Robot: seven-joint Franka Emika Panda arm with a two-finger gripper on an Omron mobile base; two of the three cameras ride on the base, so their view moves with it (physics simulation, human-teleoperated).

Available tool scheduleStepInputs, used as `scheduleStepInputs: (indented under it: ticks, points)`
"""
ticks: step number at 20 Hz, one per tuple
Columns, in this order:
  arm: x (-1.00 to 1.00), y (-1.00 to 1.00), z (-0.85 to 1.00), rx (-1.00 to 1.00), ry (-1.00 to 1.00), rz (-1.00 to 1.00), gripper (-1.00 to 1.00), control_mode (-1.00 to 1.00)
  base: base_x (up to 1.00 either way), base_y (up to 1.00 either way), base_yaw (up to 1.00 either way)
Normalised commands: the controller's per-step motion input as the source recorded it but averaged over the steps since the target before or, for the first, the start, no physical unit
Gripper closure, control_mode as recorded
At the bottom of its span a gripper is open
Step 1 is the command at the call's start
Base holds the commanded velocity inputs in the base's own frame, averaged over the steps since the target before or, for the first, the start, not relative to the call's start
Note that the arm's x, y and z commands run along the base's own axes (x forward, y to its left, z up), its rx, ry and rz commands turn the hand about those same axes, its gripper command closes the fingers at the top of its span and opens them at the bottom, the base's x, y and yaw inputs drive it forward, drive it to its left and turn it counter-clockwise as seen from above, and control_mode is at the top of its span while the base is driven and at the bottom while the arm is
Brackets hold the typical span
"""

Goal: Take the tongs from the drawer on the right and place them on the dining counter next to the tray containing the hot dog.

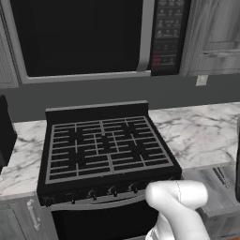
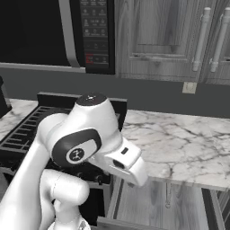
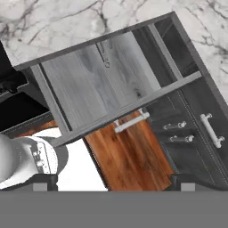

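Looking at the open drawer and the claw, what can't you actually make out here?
- Tongs: a thin dark sliver in the open drawer in the hand view, too small to show shape.
- Claw: its tips show far apart at the hand view's bottom edge, so its opening is readable: wide.
- Drawer in the right base view: partly hidden by the arm.

Glossy white arm, dark joints

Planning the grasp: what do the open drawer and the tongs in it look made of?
The drawer: apparently matte grey wood or laminate, going by the streaked grain on its floor and rails. The tongs: thin and dark, likely metal, but too small to confirm.
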Motion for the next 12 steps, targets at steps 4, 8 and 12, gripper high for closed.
scheduleStepInputs:
  ticks: [4,8,12]
  points:
    - [0.24,-0.17,-0.36,0.0,0.26,-0.02,-1.0,-1.0,0.0,0.0,0.0]
    - [0.23,-0.27,-0.4,0.03,0.15,0.0,-1.0,-1.0,0.0,0.0,0.0]
    - [0.13,-0.29,-0.32,0.07,0.07,0.0,-1.0,-1.0,0.0,0.0,0.0]
